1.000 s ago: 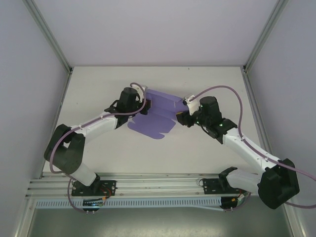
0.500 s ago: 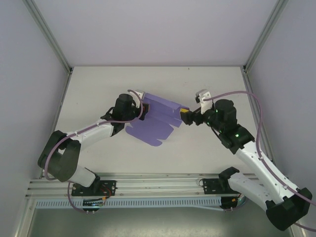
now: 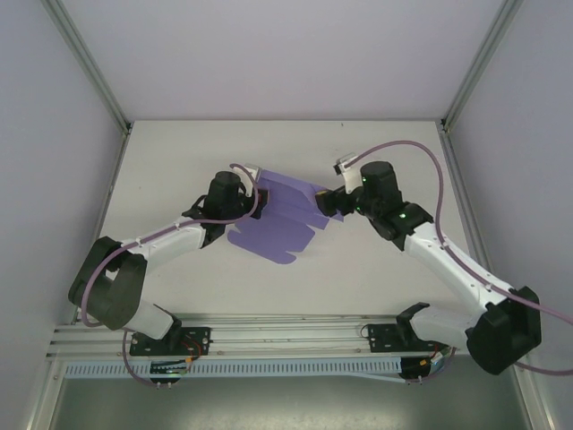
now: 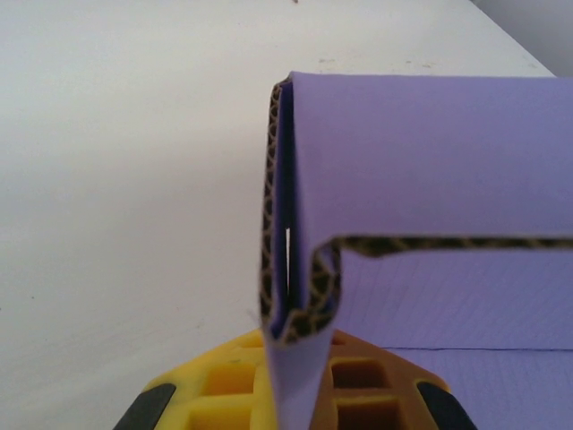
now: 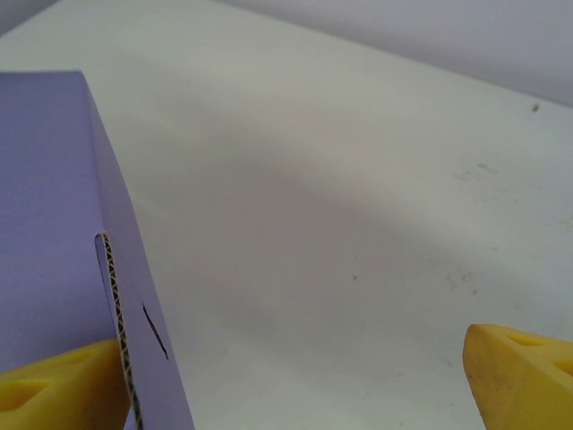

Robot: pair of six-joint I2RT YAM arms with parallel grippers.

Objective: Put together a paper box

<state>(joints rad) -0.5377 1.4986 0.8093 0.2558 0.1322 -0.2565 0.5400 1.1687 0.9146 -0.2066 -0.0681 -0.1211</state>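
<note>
Top external | paper box (image 3: pixel 277 222) at middle of table (image 3: pixel 179 152), nearer far edge | left gripper (image 3: pixel 259 199) pinching its folded left wall | right gripper (image 3: pixel 329 202) spread wide at its right end | likely light, thin, easily creased — hold doubled walls, not single flaps

Purple paper box (image 3: pixel 273 235) on white table (image 3: pixel 179 152)

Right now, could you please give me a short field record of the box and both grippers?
Item: paper box, purple, partly folded, several walls raised
Surface: white table
Left gripper: shut on the box's folded left wall
Right gripper: open, at the box's right end, one finger beside its wall
Stage: near panel lies flat, unfolded
</note>
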